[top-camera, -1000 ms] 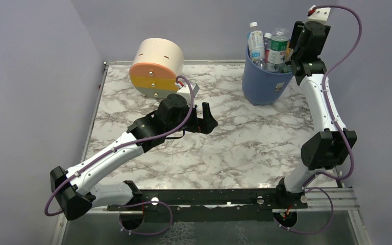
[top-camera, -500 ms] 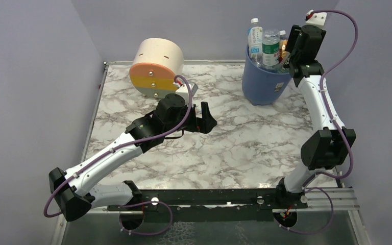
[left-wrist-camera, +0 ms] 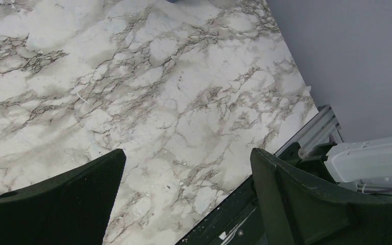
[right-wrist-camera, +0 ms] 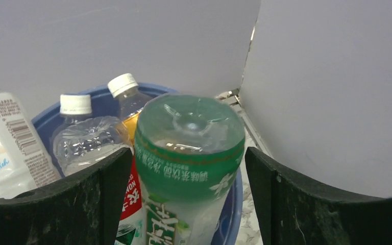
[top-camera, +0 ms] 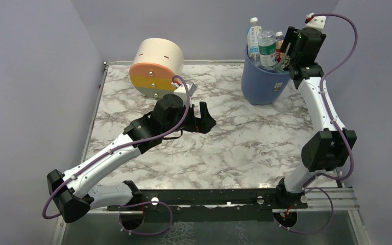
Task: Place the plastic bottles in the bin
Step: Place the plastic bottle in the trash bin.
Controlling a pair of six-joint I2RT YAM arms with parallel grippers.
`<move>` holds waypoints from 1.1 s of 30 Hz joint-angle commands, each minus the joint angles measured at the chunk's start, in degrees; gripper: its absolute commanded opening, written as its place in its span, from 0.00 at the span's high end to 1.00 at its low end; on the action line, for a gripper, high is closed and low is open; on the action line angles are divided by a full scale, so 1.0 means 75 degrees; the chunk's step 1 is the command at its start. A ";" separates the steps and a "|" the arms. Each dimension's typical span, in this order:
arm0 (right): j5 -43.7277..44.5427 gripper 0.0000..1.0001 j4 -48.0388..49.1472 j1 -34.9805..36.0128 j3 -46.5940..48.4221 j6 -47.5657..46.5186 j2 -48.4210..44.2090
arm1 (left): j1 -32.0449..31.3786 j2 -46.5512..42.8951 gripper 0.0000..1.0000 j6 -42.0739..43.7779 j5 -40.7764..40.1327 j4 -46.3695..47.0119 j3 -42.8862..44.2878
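Clear plastic bottles (top-camera: pixel 266 48), white-capped or green-labelled, crowded on end in the tall blue bin (top-camera: pixel 262 88), far right.

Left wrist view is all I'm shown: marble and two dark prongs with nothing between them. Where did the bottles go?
Observer: The bottles stand packed in a blue bin at the far right corner of the table.
Visitor: Is the other arm busy?
Observer: Yes. The right gripper is up at the bin's rim, wide open, with a green-labelled bottle between its fingers, base toward its camera.
Visitor: And what is near my arm?
Observer: A cream, orange and yellow cylinder lies on its side just beyond the left gripper, toward the far left corner.
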 commanded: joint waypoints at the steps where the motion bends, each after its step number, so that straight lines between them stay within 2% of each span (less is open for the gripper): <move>1: -0.0407 0.14 -0.0517 0.0079 0.0324 0.0347 -0.0197 | 0.0030 -0.0155 0.01 0.0040 0.0153 0.0122 -0.0049; 7: -0.0796 0.12 -0.1098 0.0071 0.0882 0.0443 -0.0174 | 0.0037 -0.0155 0.01 0.0020 0.0154 0.0127 -0.0078; 11: -0.0676 0.00 -0.1408 0.0067 0.1030 0.0642 -0.0314 | 0.0065 -0.0156 0.01 0.0005 0.0200 0.0164 -0.0099; 18: -0.0653 0.01 -0.1931 0.0067 0.1211 0.0899 -0.0629 | 0.0107 -0.0155 0.01 0.0167 0.0231 0.0299 -0.0060; 21: -0.0774 0.00 -0.2001 0.0066 0.0975 0.1005 -0.1019 | 0.0098 -0.0099 0.01 0.0556 0.0021 0.0328 0.0154; 22: -0.0910 0.01 -0.2119 0.0067 0.0539 0.1102 -0.1587 | 0.0096 0.0053 0.01 0.0870 -0.0464 0.0297 0.0460; 27: -0.1079 0.00 -0.2183 0.0066 -0.0161 0.1335 -0.2454 | 0.0102 0.0274 0.01 0.1206 -0.1034 0.0279 0.0756; 33: -0.2162 0.01 -0.1971 0.0067 -0.1456 0.1437 -0.3468 | 0.0111 -0.0058 0.01 0.1646 -0.1739 0.0596 0.0454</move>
